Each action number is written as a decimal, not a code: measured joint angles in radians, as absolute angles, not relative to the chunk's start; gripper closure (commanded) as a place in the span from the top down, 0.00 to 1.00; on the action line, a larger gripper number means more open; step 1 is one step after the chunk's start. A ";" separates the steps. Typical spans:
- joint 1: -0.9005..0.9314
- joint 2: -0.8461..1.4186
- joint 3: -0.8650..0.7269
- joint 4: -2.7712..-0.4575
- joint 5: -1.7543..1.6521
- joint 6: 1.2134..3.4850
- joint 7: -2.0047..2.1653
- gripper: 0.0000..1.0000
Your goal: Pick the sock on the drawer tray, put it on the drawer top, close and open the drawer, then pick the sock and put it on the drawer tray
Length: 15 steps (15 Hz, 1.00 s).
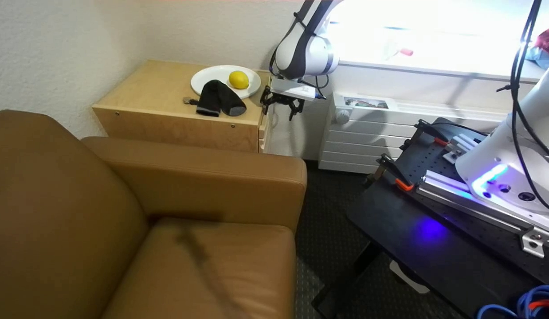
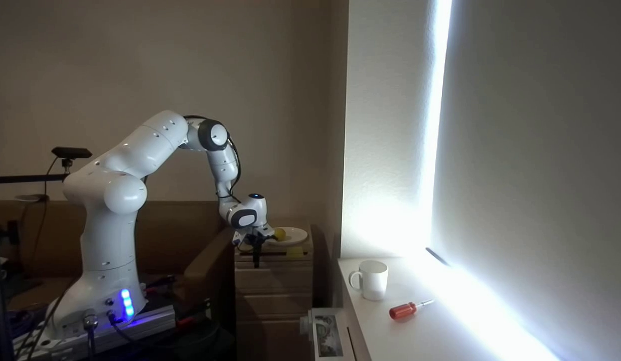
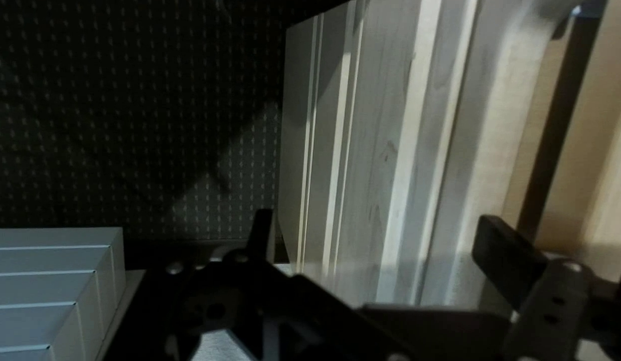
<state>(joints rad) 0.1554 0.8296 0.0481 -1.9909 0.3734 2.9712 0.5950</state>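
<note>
Pale walls (image 1: 57, 48) meet behind the wooden cabinet (image 1: 177, 129), with a brown couch (image 1: 203, 190) beside it and a white radiator (image 1: 367, 137) nearby. In an exterior view I can see the black sock (image 1: 215, 95) lying folded on the drawer top (image 1: 146, 88), at the near side of a white plate (image 1: 212, 72) and overlapping its rim from where I look. On the plate sits a yellow fruit (image 1: 238, 79), and just beside the sock is a small metallic thing (image 1: 188, 100) that I can't make out. My gripper (image 1: 278, 114) hangs just off the cabinet's drawer side, fingertips pointing down and spread wide apart. Through the wrist view I get the drawer fronts (image 3: 380, 125) between the two fingers (image 3: 262, 230); whether either one touches the wood, I cannot tell. The uppermost drawer (image 3: 491, 140) lies beside a dark gap, and I can't judge how far it stands out. Elsewhere, a white mug (image 2: 374, 282) and a red-handled screwdriver (image 2: 403, 311) rest on a white ledge (image 2: 385, 338)
</note>
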 measured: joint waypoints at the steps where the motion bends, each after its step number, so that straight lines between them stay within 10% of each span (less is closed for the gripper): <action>1: 0.155 0.830 0.047 -1.987 0.374 2.961 0.595 1.00; 15: 0.175 0.782 -0.043 -2.025 0.384 2.847 0.680 1.00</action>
